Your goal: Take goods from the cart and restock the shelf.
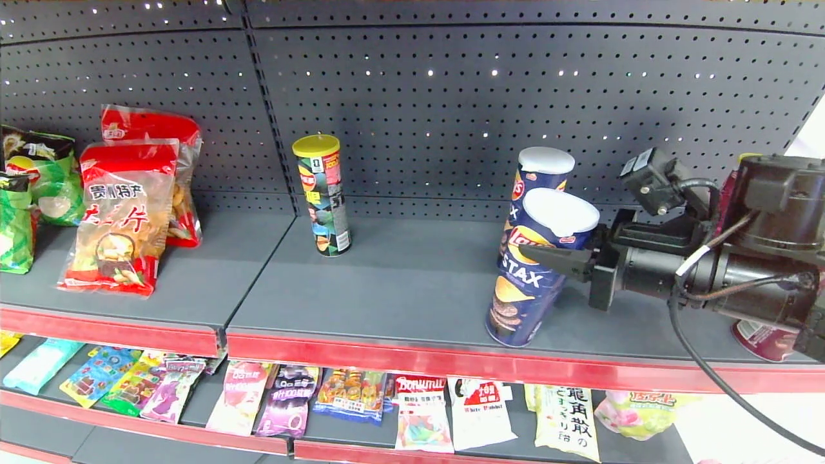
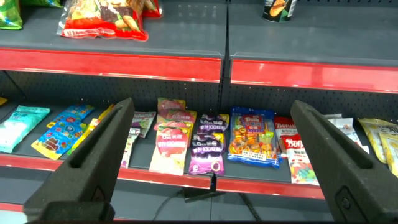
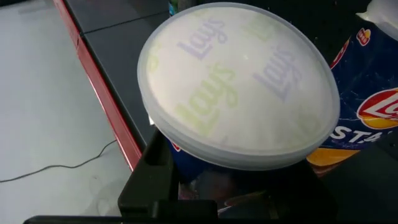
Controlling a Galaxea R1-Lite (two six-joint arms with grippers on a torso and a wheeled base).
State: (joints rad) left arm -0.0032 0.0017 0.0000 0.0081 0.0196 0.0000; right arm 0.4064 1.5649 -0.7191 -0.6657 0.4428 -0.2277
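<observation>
A blue chips can (image 1: 527, 287) with a white lid (image 3: 239, 84) leans on the grey upper shelf (image 1: 399, 290), its base near the red front edge. My right gripper (image 1: 549, 255) is shut on its upper half, coming in from the right. One dark finger (image 3: 148, 180) shows under the lid. A second blue can (image 1: 539, 175) stands upright just behind it and touches or nearly touches it. My left gripper (image 2: 211, 106) hangs open in front of the lower shelf, with nothing between its fingers (image 2: 93, 162).
A yellow-lidded can (image 1: 322, 196) stands mid-shelf at the back. Red snack bags (image 1: 122, 212) and green bags (image 1: 26, 193) stand at the left. A red can (image 1: 764, 338) sits under my right arm. Several candy packets (image 1: 412, 399) line the lower shelf.
</observation>
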